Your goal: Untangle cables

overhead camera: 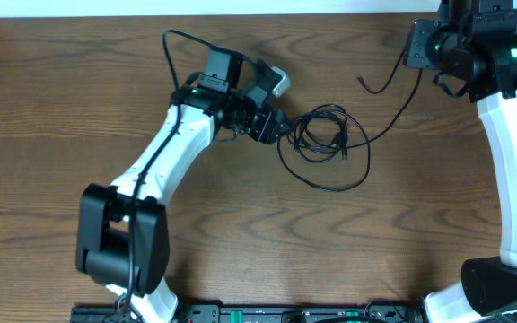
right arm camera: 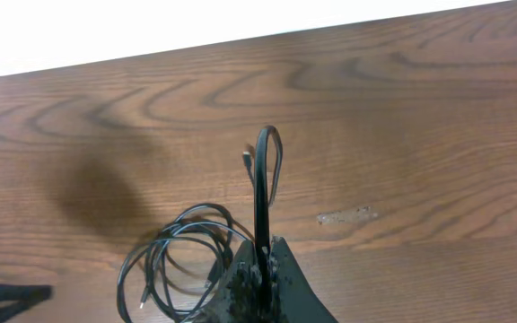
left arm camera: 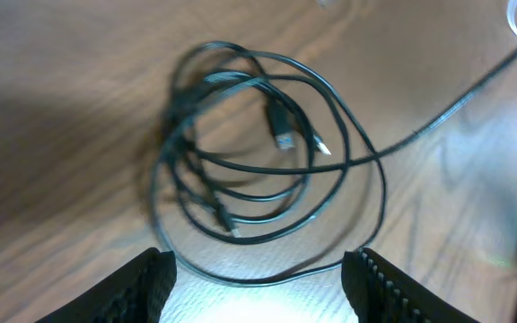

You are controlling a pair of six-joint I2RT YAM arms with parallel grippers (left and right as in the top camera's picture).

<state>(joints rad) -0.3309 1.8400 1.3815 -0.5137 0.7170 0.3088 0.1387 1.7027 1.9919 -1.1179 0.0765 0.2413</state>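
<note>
The cables point(overhead camera: 321, 135) are lying in a loose black coil on the wooden counter point(overhead camera: 61, 108), a little toward 2 o'clock from the middle of the overhead view. Several small rings are overlapping, and one wider loop is sagging out toward 6 o'clock. In the left wrist view small plug ends point(left arm camera: 283, 141) are resting inside the rings. One strand is leaving the coil on its 3 o'clock side and running up toward 1 o'clock, to the right end effector point(overhead camera: 420, 58) near the far corner of the counter. That end effector is closed and gripping this strand. In the right wrist view its fingers point(right arm camera: 260, 274) are pressing together on the cord, which is standing up above them in a narrow bend point(right arm camera: 266, 161). A short free tail point(overhead camera: 366, 85) is trailing off from the grip toward 8 o'clock. The left end effector point(overhead camera: 281, 126) is sitting just beside the coil at its 9 o'clock edge. It is open, with its fingers point(left arm camera: 146, 283) standing wide apart and gripping nothing. The outermost loop is lying across the gap in front of them.
</note>
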